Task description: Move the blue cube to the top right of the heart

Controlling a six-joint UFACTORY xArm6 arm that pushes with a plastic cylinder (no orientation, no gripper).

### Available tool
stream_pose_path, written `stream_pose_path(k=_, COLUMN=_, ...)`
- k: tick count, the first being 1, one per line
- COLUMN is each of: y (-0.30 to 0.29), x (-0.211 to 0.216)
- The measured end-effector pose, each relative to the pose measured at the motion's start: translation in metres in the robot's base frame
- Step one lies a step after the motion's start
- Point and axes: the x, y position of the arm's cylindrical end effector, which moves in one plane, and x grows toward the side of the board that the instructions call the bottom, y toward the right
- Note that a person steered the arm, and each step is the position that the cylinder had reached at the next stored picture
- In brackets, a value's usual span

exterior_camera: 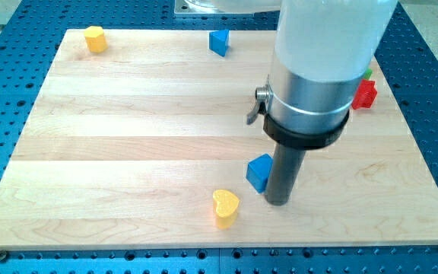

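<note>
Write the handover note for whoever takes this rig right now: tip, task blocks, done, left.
My tip: down on the board, right beside the blue cube, on the view's right of it; contact can't be confirmed.
Blue cube: up and to the view's right of the yellow heart, close, with a small gap.
Done: cube looks roughly in the target spot.
Left: confirm placement, nudge if needed, back the tip off.
Elsewhere: second blue block, yellow block, red block, all far off.

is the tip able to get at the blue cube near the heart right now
Probably yes. My tip sits right beside the blue cube, on its right in the view, with nothing visible between them. The yellow heart lies to the cube's lower left, clear of that side.
</note>
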Motion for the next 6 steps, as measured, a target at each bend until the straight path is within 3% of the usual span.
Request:
stream_pose_path(k=2, y=0.0, x=-0.07)
stream_pose_path(k=3, y=0.0, x=-0.086)
stream_pose_path(k=6, y=0.01, x=-0.088)
